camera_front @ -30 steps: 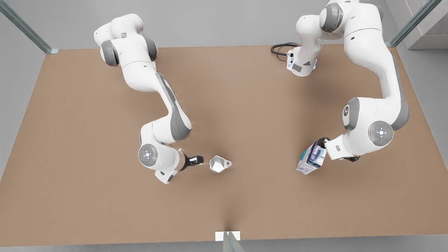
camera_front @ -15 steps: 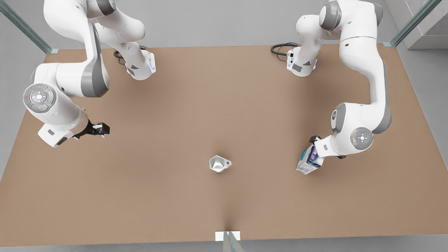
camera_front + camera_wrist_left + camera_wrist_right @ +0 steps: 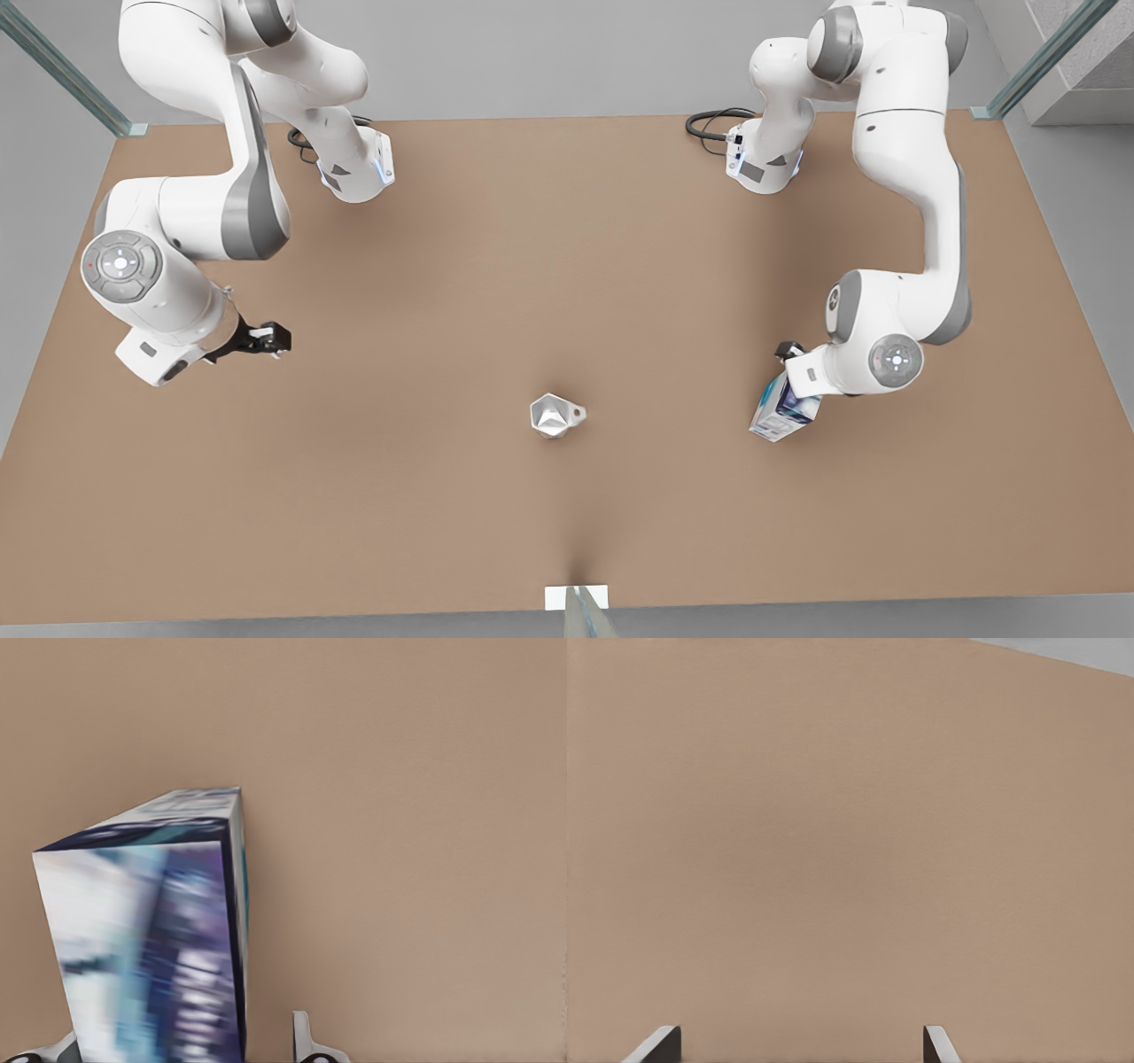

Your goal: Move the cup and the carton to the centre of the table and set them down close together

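Seen from above, left to right in the front view: the right gripper [image 3: 276, 338] hangs over bare counter [image 3: 567, 221] far toward the front view's left, its fingers [image 3: 660, 1045] spread wide with nothing between them, well apart from every task thing; this arm appears to be waiting. The cup [image 3: 555, 416] stands upright on the counter close to the middle, its small handle pointing toward the front view's right. Farther right, the carton [image 3: 781, 409] stands tilted, its long axis leaning up toward the left gripper [image 3: 791, 365], which sits at the carton's upper end. In the left wrist view the carton [image 3: 155, 939] lies between the two fingers [image 3: 306, 1043], with a visible gap on one side, so the fingers are set wide about it; whether they press it cannot be told. The deciding relation: the carton lies well apart from the cup, toward the front view's right, so the coming move probably carries it leftward, and the left gripper is by far the nearer to it
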You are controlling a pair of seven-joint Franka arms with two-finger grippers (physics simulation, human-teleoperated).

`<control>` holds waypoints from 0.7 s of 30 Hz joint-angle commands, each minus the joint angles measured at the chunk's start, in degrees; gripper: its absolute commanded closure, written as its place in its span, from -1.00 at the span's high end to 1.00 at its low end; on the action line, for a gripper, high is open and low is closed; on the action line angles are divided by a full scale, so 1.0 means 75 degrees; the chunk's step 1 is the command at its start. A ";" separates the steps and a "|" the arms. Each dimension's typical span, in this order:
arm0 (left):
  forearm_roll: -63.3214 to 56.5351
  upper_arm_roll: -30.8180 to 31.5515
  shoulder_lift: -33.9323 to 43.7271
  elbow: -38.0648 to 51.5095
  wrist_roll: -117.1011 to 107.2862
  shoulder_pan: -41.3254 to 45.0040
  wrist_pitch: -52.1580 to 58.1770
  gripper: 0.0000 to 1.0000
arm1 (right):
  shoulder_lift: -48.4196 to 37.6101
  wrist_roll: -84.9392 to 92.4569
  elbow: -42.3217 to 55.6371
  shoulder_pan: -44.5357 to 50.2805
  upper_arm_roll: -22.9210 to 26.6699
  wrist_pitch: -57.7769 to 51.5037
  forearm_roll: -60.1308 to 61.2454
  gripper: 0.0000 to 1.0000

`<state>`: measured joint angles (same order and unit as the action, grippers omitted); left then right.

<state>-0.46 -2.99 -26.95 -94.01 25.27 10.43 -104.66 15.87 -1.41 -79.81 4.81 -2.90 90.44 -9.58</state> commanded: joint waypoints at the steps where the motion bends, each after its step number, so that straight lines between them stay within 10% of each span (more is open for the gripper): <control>1: 0.0002 0.0000 -0.0016 -0.0017 -0.0007 0.0039 0.0010 0.98 | 0.0005 0.0000 0.0000 0.0003 0.0000 0.0000 0.0000 1.00; 17: 0.0073 0.0000 -0.0110 -0.0040 -0.0030 0.0121 -0.0881 0.96 | -0.0007 0.0012 0.0000 0.0015 0.0000 -0.0023 0.0000 1.00; 21: 0.0073 0.0000 -0.0087 -0.0040 -0.0042 0.0121 -0.0881 0.36 | 0.0005 0.0012 0.0000 0.0027 0.0000 -0.0023 0.0000 1.00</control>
<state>0.01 -2.99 -27.60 -94.31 24.96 11.34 -111.29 15.91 -1.32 -79.81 4.93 -2.90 90.33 -9.58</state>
